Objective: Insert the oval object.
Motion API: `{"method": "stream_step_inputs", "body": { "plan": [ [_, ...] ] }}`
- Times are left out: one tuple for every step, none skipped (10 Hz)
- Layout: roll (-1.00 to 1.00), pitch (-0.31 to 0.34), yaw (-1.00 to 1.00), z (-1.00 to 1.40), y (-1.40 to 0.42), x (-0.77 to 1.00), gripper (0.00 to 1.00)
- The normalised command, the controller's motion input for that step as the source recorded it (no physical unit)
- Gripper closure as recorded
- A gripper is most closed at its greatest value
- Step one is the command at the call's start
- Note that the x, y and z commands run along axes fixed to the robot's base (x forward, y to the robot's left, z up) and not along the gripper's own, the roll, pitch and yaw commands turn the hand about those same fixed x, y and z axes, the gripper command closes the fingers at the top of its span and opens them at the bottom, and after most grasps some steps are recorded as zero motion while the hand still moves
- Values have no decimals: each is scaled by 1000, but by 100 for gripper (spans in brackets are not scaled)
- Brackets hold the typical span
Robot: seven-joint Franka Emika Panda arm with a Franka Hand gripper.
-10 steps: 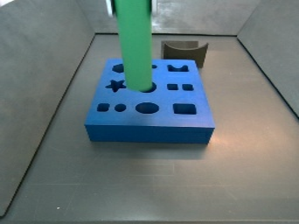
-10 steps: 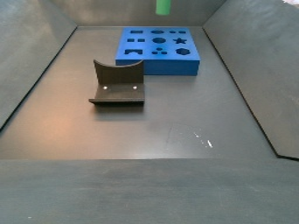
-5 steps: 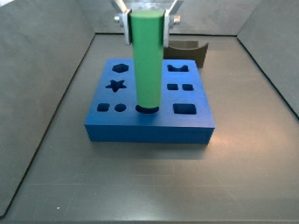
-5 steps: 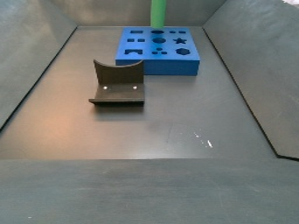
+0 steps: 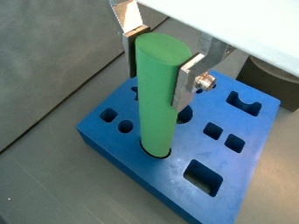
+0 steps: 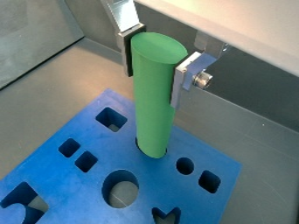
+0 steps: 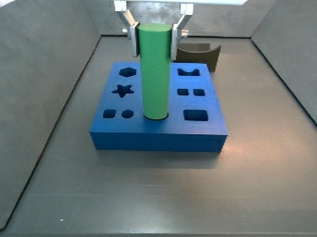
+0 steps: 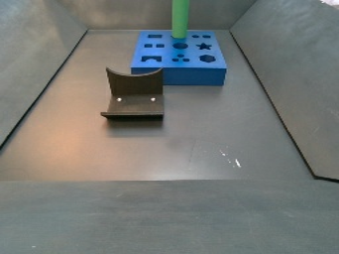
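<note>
While gripping oval object, tool above block.

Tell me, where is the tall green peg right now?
The oval object stands upright in the blue block's oval hole, with the gripper clamped on its top.

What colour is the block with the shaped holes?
Blue block, clearest in a side view; the gripper above holds the oval object.
</note>
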Motion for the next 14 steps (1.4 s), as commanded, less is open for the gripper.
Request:
{"method": "stream_step_inputs", "body": {
  "plan": [
    [-39, 0, 0, -274, 0, 157, 100],
    [-11, 3, -20, -303, 0, 286, 100],
    [0, 0, -23, -266, 0, 171, 100],
    [0, 0, -9, -240, 0, 46, 100],
    [0, -9, 0, -214, 0, 0, 100],
    [3, -19, 0, -231, 0, 0, 100],
    [40, -26, 0, -260, -34, 0, 100],
    [59, -43, 0, -271, -51, 0, 100],
    [40, -61, 0, -274, -34, 0, 100],
    [39, -63, 0, -263, -26, 0, 100],
    [43, -71, 0, -277, -23, 0, 100],
    [33, -79, 0, -300, -9, 0, 100],
    [7, -73, 0, -291, 0, 0, 100],
    [0, -66, 0, -229, 0, 0, 100]
  ]
}}
